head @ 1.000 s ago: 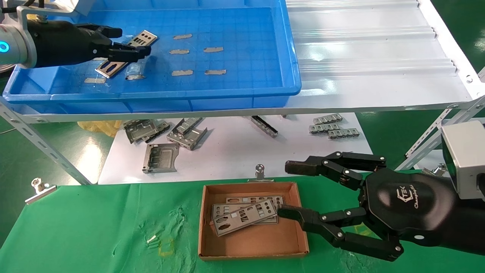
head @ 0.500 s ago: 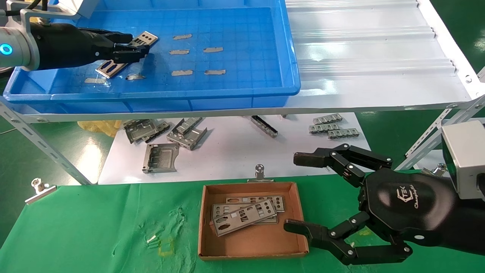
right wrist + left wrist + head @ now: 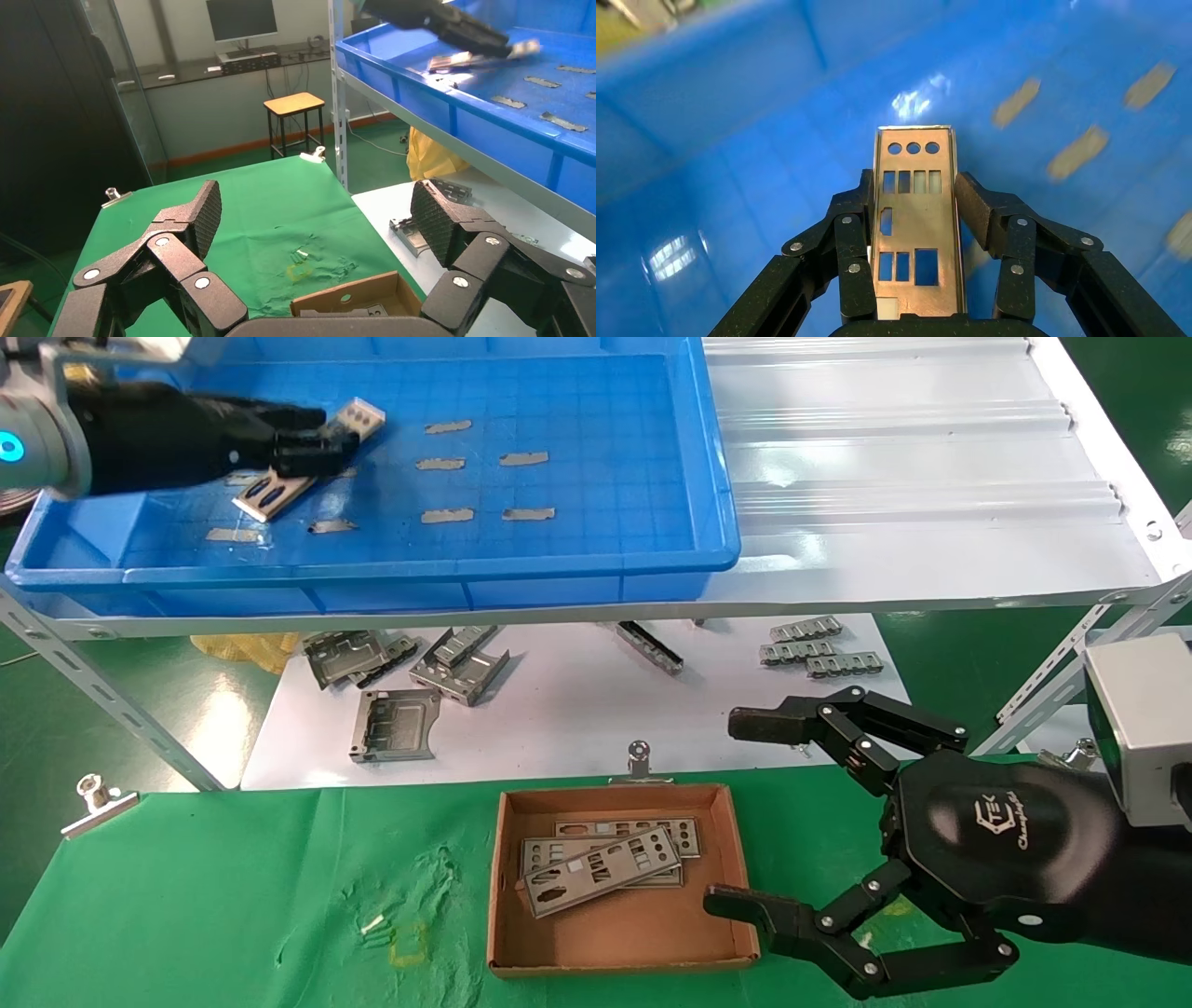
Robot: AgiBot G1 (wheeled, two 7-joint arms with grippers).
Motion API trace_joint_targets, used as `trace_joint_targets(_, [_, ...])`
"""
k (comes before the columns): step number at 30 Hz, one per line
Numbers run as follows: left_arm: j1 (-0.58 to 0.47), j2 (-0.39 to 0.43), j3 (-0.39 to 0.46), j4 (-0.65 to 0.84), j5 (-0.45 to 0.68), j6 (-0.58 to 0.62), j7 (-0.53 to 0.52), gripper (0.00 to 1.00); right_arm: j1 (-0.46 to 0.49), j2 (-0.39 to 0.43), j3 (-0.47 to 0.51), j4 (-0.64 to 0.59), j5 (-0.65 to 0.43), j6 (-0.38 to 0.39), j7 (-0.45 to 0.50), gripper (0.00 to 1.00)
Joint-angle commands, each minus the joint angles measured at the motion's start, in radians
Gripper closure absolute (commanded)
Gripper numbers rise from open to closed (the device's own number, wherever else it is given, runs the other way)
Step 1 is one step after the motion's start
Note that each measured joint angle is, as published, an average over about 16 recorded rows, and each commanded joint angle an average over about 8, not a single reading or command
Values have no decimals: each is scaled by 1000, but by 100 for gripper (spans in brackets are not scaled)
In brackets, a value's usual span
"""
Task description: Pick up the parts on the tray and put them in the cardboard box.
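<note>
My left gripper (image 3: 317,444) is shut on a silver punched plate (image 3: 279,488) and holds it just above the floor of the blue tray (image 3: 596,561), at its left end. In the left wrist view the plate (image 3: 916,225) sits lengthwise between both fingers (image 3: 979,207). The brown cardboard box (image 3: 619,933) lies on the green cloth at the front, with three plates (image 3: 596,870) stacked in it. My right gripper (image 3: 736,812) is open and empty, just right of the box; the box's corner (image 3: 351,298) shows in the right wrist view.
Grey tape strips (image 3: 484,486) dot the tray floor. The tray rests on a white corrugated shelf (image 3: 913,467). Bent grey brackets (image 3: 410,682) lie on a white sheet below it. Metal clips (image 3: 639,758) pin the green cloth (image 3: 233,896).
My left gripper has lifted the plate off the tray floor and drawn it slightly left. My right gripper has opened wider and moved a little right, away from the box.
</note>
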Motion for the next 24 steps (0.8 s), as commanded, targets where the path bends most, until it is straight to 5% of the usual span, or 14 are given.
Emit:
trace_joint_targets(1, [-9,-3,-7,-6,-10,12,1,100,0,0,0,0,0,0,0,0])
trace_joint_targets(24, [-1,-80,-74,-104,-143,581,138,100,0,0,0,0,0,0,0,0])
